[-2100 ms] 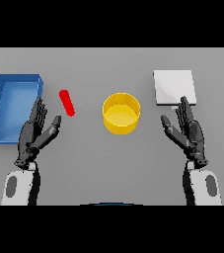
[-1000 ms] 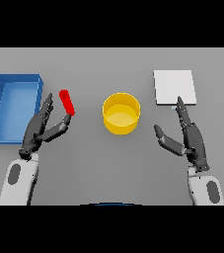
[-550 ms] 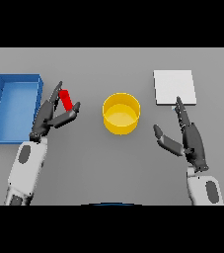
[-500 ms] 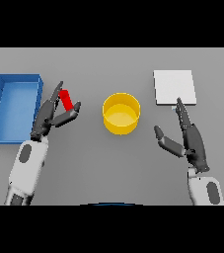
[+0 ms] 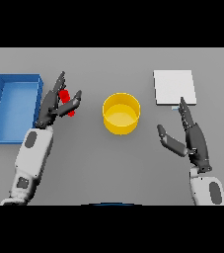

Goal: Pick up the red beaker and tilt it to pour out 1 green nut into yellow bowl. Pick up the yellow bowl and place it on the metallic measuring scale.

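The red beaker (image 5: 63, 94) lies on the table left of the yellow bowl (image 5: 119, 127), partly hidden by my left hand (image 5: 49, 111). That hand reaches over it with straight fingers on its left side and the thumb across its right side, so the beaker sits in the gap. The bowl stands at the table's middle; I cannot make out any nut. The metallic scale (image 5: 174, 87) is a pale square plate at the back right. My right hand (image 5: 195, 141) hovers open below the scale, right of the bowl, holding nothing.
A blue bin (image 5: 15, 77) stands at the far left, just beyond my left hand. A small gap separates the beaker from the bowl.
My left hand has moved forward and right from beside the bin until its fingers and thumb flank the red beaker. The right hand has shifted slightly and stays open.
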Robot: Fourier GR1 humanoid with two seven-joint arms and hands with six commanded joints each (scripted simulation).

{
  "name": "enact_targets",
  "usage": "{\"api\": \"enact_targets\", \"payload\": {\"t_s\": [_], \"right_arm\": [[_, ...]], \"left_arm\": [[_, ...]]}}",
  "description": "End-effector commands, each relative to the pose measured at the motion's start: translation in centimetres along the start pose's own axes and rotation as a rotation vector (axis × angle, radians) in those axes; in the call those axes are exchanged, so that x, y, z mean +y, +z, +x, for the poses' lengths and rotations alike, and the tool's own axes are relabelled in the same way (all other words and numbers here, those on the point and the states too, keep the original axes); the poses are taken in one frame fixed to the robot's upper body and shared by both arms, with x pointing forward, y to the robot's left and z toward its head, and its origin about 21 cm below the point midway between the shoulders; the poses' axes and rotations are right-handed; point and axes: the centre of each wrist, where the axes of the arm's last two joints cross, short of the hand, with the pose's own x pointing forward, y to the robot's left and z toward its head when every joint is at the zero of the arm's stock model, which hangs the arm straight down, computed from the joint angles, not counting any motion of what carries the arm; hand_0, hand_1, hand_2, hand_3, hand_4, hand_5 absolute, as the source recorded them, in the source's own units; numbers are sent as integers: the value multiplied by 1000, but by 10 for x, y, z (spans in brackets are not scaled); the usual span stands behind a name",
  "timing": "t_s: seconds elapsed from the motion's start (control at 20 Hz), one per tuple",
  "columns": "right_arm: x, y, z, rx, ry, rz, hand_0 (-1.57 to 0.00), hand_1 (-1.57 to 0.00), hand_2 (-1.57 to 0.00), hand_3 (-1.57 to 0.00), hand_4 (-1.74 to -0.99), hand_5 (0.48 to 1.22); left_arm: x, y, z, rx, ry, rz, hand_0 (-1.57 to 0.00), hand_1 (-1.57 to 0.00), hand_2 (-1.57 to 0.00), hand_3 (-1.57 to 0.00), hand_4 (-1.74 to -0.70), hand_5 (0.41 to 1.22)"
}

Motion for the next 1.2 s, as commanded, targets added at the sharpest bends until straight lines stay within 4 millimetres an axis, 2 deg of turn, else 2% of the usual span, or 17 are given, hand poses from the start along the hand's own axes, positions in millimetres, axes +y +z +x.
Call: {"api": "enact_targets", "payload": {"t_s": [0.0,0.05,0.15,0.2,0.25,0.3,0.4,0.5,0.65,0.75,0.9,1.15], "right_arm": [[-1,1,-2,6,1,-3,1,1,1,1,-1246,646],[1,2,-2,4,-5,0,1,1,1,1,-1244,644],[-1,2,-1,-7,-1,-5,1,1,1,1,-1240,645],[-2,0,2,-5,7,-6,1,1,1,1,-1236,647],[-1,0,1,0,2,-3,1,1,1,1,-1237,648],[-2,-1,1,7,-8,-3,1,1,1,1,-1239,648],[0,-3,2,-1,-4,0,1,1,1,1,-1239,648],[0,-2,-2,7,-5,-2,1,1,1,1,-1242,650],[-1,0,-2,-5,-29,4,1,1,1,1,-1255,644],[-1,1,-2,-1,-11,2,1,1,1,1,-1245,642],[2,3,-3,-10,-3,1,1,1,1,1,-1238,643],[1,0,1,-25,9,6,1,1,1,1,-1226,650]], "left_arm": [[-2,0,-5,-5,17,3,1,1,-6,1,-1303,719],[-7,-2,-8,0,32,8,-4,-7,-54,-37,-1328,738],[-10,-4,-12,-13,48,24,-207,-230,-287,-254,-1401,787],[-15,-4,-13,-18,49,41,-379,-406,-457,-518,-1410,874],[-19,-5,-14,-7,29,63,-551,-588,-662,-728,-1471,943],[-21,-8,-10,7,-10,72,-755,-783,-844,-884,-1519,999],[-22,-9,-8,-6,-65,68,-1049,-1067,-1106,-1058,-1589,1079],[-23,-9,-8,-14,-60,50,-1237,-1248,-1273,-1154,-1636,1130],[-25,-10,-7,-12,-63,47,-1400,-1406,-1419,-1357,-1542,1174],[-24,-10,-5,-51,13,43,-1462,-1465,-1473,-1434,-1614,1165],[-16,-15,10,-107,100,36,-1515,-1517,-1521,-1501,-1676,1144],[-3,-19,38,-156,51,-4,-1553,-1553,-1555,-1548,-1720,1131]]}}
